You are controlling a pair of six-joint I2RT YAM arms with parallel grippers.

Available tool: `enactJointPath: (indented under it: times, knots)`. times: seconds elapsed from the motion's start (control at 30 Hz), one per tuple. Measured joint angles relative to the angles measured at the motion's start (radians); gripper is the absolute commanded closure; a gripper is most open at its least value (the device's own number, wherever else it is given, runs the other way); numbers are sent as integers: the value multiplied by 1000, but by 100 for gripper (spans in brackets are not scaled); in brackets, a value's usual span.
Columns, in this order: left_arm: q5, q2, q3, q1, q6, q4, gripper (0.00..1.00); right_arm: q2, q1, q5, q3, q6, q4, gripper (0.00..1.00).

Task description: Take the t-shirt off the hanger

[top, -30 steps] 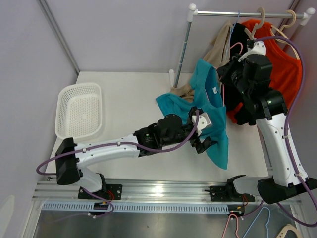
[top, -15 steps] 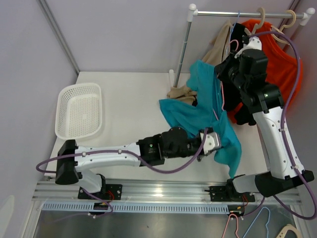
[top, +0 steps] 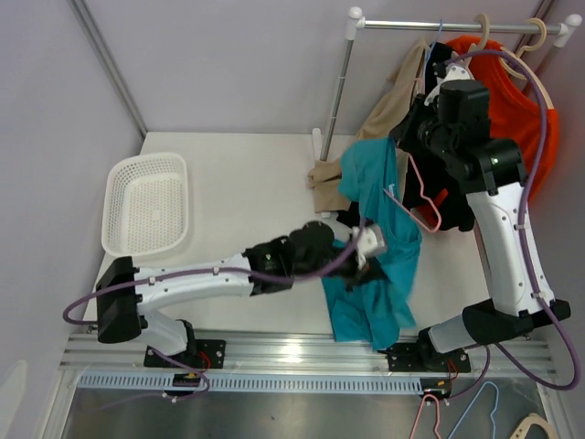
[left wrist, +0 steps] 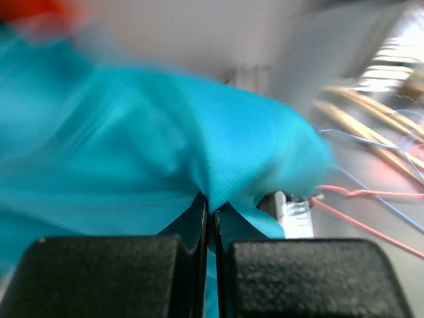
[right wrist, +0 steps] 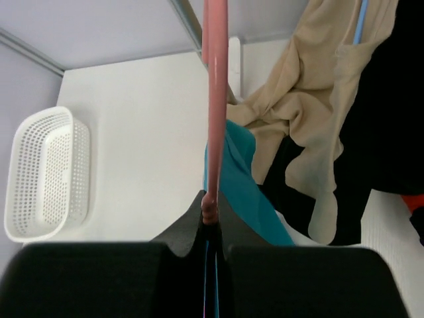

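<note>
The teal t-shirt (top: 373,194) droops from the pink wire hanger (top: 424,189) down to the table's near edge. In the top view, part of the hanger wire shows bare to the right of the cloth. My left gripper (top: 366,257) is shut on a fold of the t-shirt (left wrist: 199,152), its fingertips (left wrist: 211,211) pinching the teal cloth. My right gripper (top: 413,144) is up by the clothes rack, shut on the pink hanger (right wrist: 213,99), whose rod runs straight up from between the fingers (right wrist: 210,211). The t-shirt (right wrist: 242,175) hangs just behind that rod.
A white mesh basket (top: 146,203) stands at the table's left. The rack rail (top: 439,26) at the back right carries beige (top: 384,108), black and orange (top: 516,128) garments. Spare hangers (top: 457,416) lie below the near edge.
My left gripper shut on the t-shirt and drew it toward the near edge, so the cloth hangs lower and more hanger wire is bare. The right gripper stayed shut on the hanger and barely moved.
</note>
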Motion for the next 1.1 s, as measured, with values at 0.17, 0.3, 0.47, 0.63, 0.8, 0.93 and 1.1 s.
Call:
enactJointPath:
  times: [0.17, 0.3, 0.47, 0.63, 0.8, 0.93, 1.1]
  knots:
    - [5, -7, -147, 339, -232, -25, 99, -45, -5, -49, 70, -26, -76, 100]
    - [-120, -60, -226, 502, -383, -71, 99, -183, -5, -87, -83, -35, -168, 100]
    - [-148, -83, -182, 660, -507, -77, 99, -389, -5, -88, -256, -31, -253, 100]
    - [-163, -103, -71, 676, -507, -144, 99, -503, -5, -60, -243, -51, -171, 100]
    - [-156, -178, 157, 678, -464, -363, 99, -454, -5, -57, -250, -70, 9, 100]
    - [-158, -219, 460, 778, -439, -504, 99, -301, -5, -53, -251, -92, 162, 100]
    - [-214, -195, 863, 976, -386, -621, 99, -81, -5, -29, -214, -165, 322, 100]
